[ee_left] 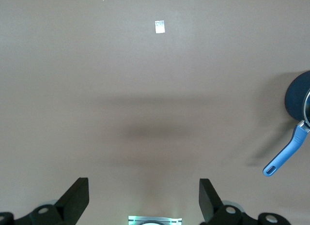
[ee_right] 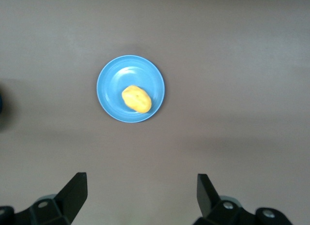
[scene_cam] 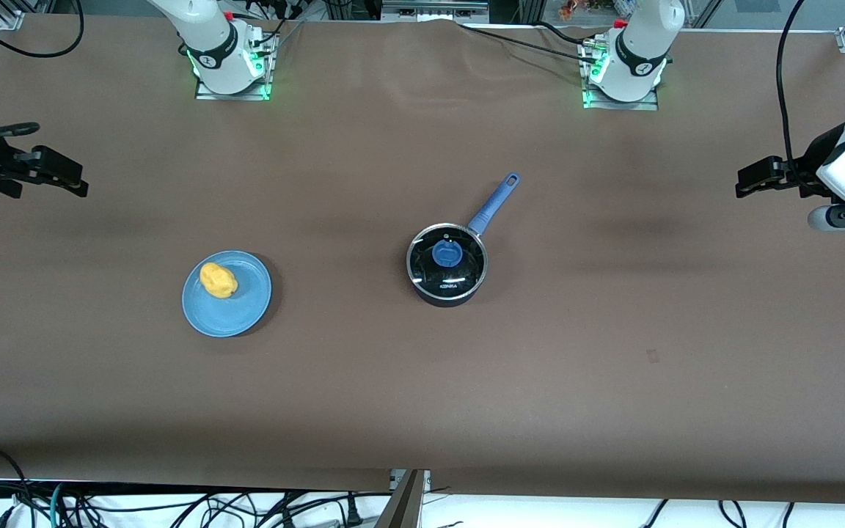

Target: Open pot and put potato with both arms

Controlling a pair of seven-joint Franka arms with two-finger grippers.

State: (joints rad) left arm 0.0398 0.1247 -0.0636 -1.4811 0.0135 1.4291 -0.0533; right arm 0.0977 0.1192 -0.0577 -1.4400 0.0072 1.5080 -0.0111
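The black pot [scene_cam: 447, 265] stands near the table's middle with its glass lid and blue knob [scene_cam: 447, 254] on it. Its blue handle [scene_cam: 494, 203] points toward the left arm's base and also shows in the left wrist view [ee_left: 286, 156]. The yellow potato [scene_cam: 218, 279] lies on a blue plate [scene_cam: 239, 312] toward the right arm's end; both show in the right wrist view, the potato [ee_right: 136, 98] on the plate [ee_right: 109, 84]. My left gripper [scene_cam: 749, 178] is open and empty, high over its end of the table. My right gripper [scene_cam: 70, 178] is open and empty, high over its end.
A brown cloth [scene_cam: 422, 381] covers the whole table. A small white tag [ee_left: 159, 26] lies on the cloth in the left wrist view. Cables hang along the table's edge nearest the front camera.
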